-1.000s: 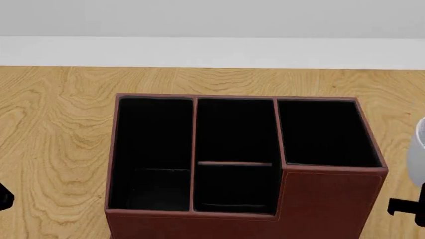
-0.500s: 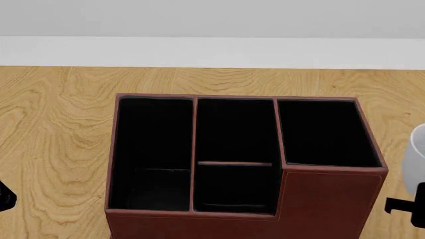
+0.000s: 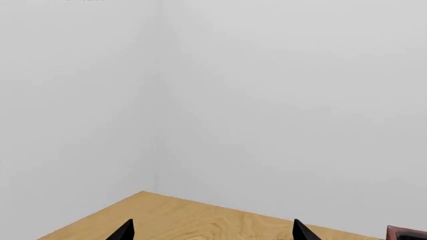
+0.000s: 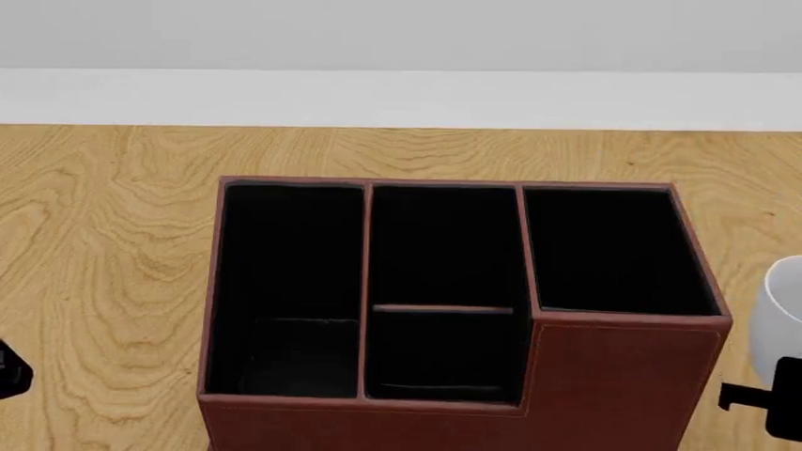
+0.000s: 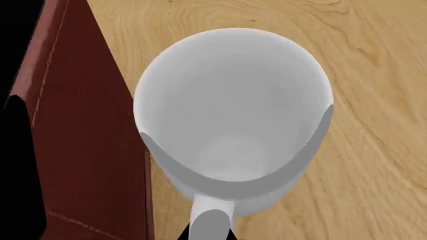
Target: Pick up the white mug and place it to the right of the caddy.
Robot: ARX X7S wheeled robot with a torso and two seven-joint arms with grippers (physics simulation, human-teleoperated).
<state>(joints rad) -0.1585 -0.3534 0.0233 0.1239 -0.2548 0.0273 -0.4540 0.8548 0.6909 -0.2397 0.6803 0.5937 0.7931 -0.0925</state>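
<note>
Hugging the caddy's (image 4: pixel 602 376) right wall, white mug (image 5: pixel 233 115); right hand's (image 4: pixel 767 399) grip unclear, left hand (image 3: pixel 212 232) apart.

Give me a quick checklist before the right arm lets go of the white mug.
1. White mug is right of the caddy: ok.
2. Mug clear of the caddy wall: ok, a narrow gap shows in the head view.
3. Mug resting on the table: cannot tell.
4. Right claw grip on the handle: cannot tell, tips barely visible.
5. Left claw out of the way: ok, open, holding nothing.
</note>
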